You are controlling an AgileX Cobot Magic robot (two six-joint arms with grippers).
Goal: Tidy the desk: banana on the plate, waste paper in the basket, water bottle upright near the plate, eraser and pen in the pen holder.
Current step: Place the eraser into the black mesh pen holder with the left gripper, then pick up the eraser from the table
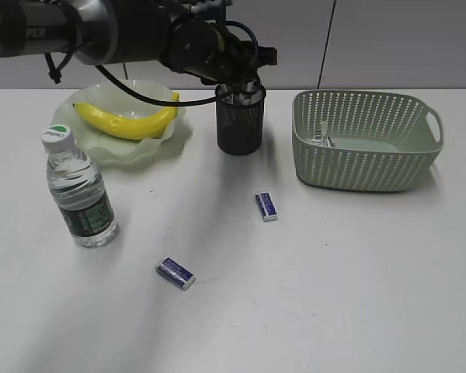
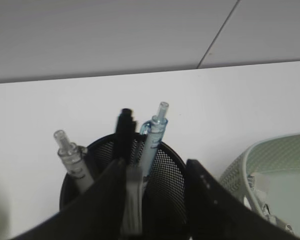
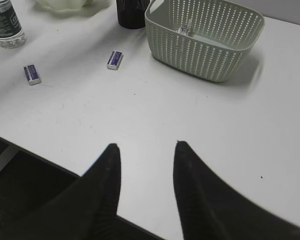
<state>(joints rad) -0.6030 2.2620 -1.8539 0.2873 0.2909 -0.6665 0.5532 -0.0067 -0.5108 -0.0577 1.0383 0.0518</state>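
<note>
Surface: white desk (image 1: 357,295) under a grey wall; the banana (image 1: 128,122) lies in the plate (image 1: 140,148) toward the far left corner, and the water bottle (image 1: 78,190) stands upright just in front of that plate.
Basket: the basket (image 1: 365,141) sits toward the far right edge, a white wad inside it that is probably the waste paper (image 1: 325,137).
Pen holder: the pen holder (image 1: 240,120) stands at the far edge between plate and basket; the left wrist view shows three pens (image 2: 152,142) leaning in it.
Left gripper: the left gripper (image 2: 155,172) hangs directly over the holder's mouth, jaws parted, a pale pen between them; whether it is gripped or released I cannot tell.
Right gripper: the right gripper (image 3: 145,150) hovers at the near edge of the desk, jaws parted, nothing between them.
Outstanding items: two erasers. The middle eraser (image 1: 266,207) lies in front of the holder, long axis running roughly near-to-far. The near eraser (image 1: 175,273) lies toward the near left, long axis slanting toward the near right.
Deciding relation: judged, the middle eraser is the shorter reach for the left arm, straight back from the holder toward the near edge; jaws should close across its short sides.
Risk: judged, the crowded holder mouth leaves little room for a drop.
</note>
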